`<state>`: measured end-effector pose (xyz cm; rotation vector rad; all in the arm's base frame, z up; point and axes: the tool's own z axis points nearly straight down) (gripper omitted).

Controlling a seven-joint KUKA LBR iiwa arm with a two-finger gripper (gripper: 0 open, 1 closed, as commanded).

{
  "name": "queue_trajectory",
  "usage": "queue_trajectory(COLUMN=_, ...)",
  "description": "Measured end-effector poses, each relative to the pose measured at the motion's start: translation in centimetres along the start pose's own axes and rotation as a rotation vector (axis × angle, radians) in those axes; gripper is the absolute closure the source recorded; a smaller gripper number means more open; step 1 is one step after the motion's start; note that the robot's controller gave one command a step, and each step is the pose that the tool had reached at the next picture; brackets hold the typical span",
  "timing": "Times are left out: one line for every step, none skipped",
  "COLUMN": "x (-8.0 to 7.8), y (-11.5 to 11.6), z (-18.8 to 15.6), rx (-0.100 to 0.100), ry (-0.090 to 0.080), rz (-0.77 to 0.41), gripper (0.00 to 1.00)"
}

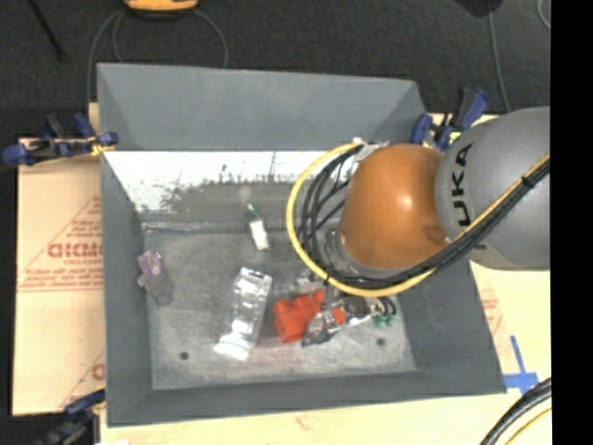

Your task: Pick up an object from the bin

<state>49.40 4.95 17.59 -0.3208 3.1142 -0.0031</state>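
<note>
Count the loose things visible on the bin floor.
4: purple piece left, white tube rear, clear packet centre, red thing by the gripper; arm may hide more.

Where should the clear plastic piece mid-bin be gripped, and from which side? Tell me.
Probably its middle, across the narrow width, from straight above. The clear plastic piece lies flat and long, slanting upper right to lower left; bare bin floor flanks its left, the red thing crowds its right.

Small red angular lump [293, 317], on the bin [185, 346] floor, near the front wall, right of centre
</note>
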Motion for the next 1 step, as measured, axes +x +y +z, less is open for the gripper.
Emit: queue_trajectory(x=-0.45, y=-0.26, z=-7.37, rx=0.0, ry=-0.001, rz=0.009, gripper=1.0)
